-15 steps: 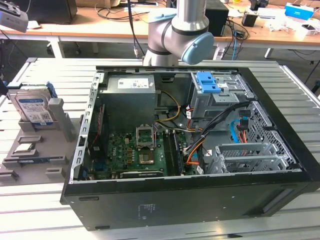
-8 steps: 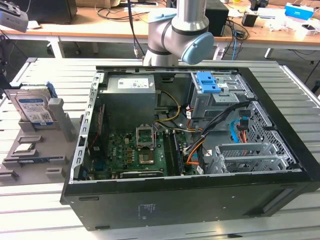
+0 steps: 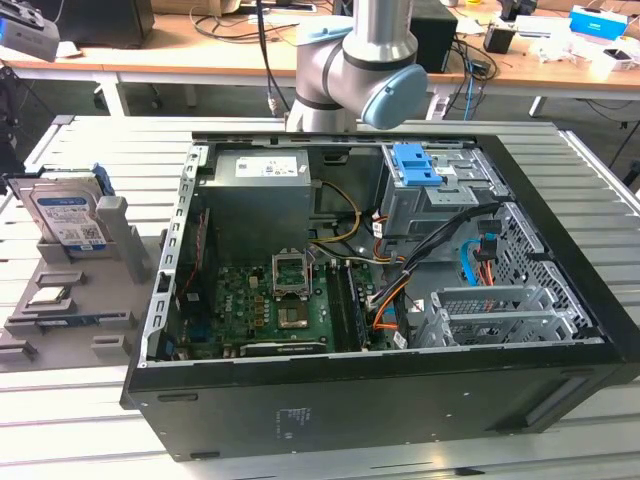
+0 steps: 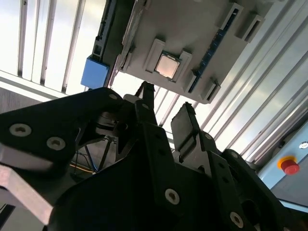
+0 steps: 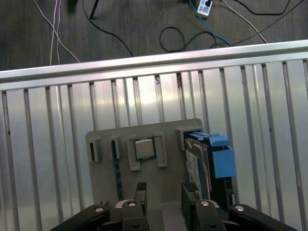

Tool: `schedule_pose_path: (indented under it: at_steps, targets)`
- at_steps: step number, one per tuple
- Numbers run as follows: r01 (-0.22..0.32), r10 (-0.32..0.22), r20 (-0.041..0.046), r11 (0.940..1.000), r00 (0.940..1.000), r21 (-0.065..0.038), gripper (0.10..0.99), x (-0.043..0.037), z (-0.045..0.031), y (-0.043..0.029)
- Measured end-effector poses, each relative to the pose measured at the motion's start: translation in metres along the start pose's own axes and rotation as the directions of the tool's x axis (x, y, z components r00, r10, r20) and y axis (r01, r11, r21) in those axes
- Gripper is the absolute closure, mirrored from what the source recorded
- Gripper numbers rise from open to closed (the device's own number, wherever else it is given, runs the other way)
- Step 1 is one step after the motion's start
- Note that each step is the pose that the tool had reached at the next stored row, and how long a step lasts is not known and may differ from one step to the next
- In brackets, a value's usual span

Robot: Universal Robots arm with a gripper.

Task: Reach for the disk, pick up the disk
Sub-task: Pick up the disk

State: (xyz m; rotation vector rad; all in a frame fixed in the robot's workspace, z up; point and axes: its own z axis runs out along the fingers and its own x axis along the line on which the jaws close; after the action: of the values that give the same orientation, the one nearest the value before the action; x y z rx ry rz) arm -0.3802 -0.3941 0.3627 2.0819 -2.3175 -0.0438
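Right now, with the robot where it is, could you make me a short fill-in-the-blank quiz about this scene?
1. The disk stands on edge in the ___ stand.
2. The gripper hovers above that stand, ___ and holding nothing.
3. The carrier frame edging the disk is coloured ___.
Missing words: grey; open; blue.

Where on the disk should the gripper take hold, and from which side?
Probably its free upper edge, from above, clamping its two flat faces: the disk stands on edge in the grey stand, which covers its lower part.
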Motion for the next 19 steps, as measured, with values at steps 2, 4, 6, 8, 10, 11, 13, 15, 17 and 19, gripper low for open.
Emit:
schedule_pose_path:
  at_steps: [2, 4, 6, 8, 10, 11, 13, 15, 17, 19]
  targets:
    - [0.0, 0.0, 0.0001, 1.0, 1.0, 0.0, 0.663, -0.0086, 0.0001, 0.0009]
    - [0.0, 0.0, 0.0, 1.0, 1.0, 0.0, 0.663, -0.0154, 0.0001, 0.0016]
    - [0.0, 0.0, 0.0, 1.0, 1.0, 0.0, 0.663, -0.0214, 0.0001, 0.0023]
    - [0.0, 0.0, 0.0001, 1.0, 1.0, 0.0, 0.663, -0.0254, 0.0002, 0.0027]
    - [0.0, 0.0, 0.0, 1.0, 1.0, 0.0, 0.663, -0.0274, 0.0002, 0.0029]
    - [0.0, 0.0, 0.0001, 1.0, 1.0, 0.0, 0.663, -0.0296, 0.0016, 0.003]
    - [0.0, 0.0, -0.0001, 1.0, 1.0, 0.0, 0.663, -0.035, 0.0044, 0.0035]
    - [0.0, 0.0, 0.0001, 1.0, 1.0, 0.0, 0.663, -0.0424, 0.0072, 0.0041]
    - [0.001, -0.001, 0.0, 1.0, 1.0, 0.0, 0.663, -0.0498, 0.0099, 0.0048]
    - [0.007, -0.007, -0.0001, 1.0, 1.0, 0.0, 0.663, -0.054, 0.0134, 0.0054]
